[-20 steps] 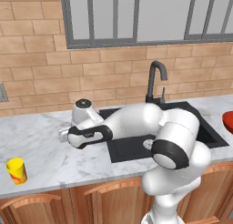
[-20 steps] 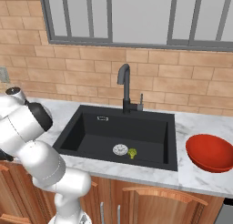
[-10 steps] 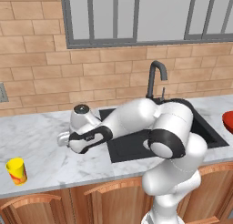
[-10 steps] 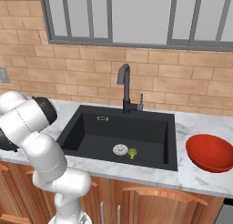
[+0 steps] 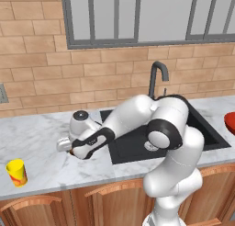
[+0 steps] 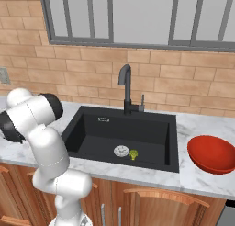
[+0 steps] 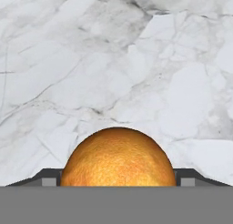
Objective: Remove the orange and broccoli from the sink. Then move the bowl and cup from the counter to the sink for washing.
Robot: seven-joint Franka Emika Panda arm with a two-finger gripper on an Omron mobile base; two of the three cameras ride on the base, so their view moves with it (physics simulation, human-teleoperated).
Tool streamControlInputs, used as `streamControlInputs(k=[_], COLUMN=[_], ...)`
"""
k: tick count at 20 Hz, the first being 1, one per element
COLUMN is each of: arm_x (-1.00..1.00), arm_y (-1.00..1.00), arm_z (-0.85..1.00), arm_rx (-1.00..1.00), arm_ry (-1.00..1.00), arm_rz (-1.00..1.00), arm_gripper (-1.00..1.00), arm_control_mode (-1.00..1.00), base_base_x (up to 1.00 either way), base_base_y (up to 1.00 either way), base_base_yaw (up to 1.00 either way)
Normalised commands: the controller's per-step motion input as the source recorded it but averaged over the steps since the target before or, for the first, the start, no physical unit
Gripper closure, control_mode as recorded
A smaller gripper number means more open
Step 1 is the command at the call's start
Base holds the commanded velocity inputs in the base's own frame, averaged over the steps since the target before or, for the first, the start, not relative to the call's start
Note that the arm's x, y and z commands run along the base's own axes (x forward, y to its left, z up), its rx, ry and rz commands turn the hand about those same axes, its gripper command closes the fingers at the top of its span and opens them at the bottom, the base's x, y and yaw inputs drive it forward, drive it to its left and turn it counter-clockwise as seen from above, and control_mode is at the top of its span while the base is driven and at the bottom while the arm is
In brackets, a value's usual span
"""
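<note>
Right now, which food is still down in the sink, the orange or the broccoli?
The broccoli. It sits on the sink floor beside the white drain. The orange is out, between the gripper's fingers over the marble counter.

Orange (image 7: 118, 157) between the two dark fingers (image 7: 48, 178), white marble counter (image 7: 113, 59) beyond.

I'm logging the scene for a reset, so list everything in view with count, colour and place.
orange: one, orange, between the gripper's fingers over the marble counter left of the sink.
broccoli: one, green-yellow, in the sink beside the white drain.
sink: one, black, set in the counter.
faucet: one, dark, behind the sink.
bowl: one, red, counter right of the sink.
cup: one, yellow with red marks, counter far left.
gripper: one, dark-tipped, fingers either side of the orange.
</note>
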Motion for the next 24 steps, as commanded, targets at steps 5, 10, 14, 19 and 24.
streamControlInputs(k=[5,10,14,19,24], arm_x=[0.01,0.00,0.00,0.00,-0.02], arm_y=[0.12,0.09,0.04,0.02,-0.01], arm_z=[-0.23,-0.23,-0.21,-0.16,-0.04], arm_rx=[0.00,0.00,0.00,0.00,0.00], arm_ry=[0.00,0.00,0.00,0.00,0.00], arm_rz=[-0.01,-0.01,-0.02,-0.02,-0.03], arm_gripper=[-1.00,-1.00,-1.00,-1.00,-1.00], arm_control_mode=[-1.00,-1.00,-1.00,-1.00,-1.00], base_base_x=[0.00,0.00,0.00,0.00,0.00], base_base_y=[0.00,0.00,0.00,0.00,0.00], base_base_yaw=[0.00,0.00,0.00,0.00,0.00])
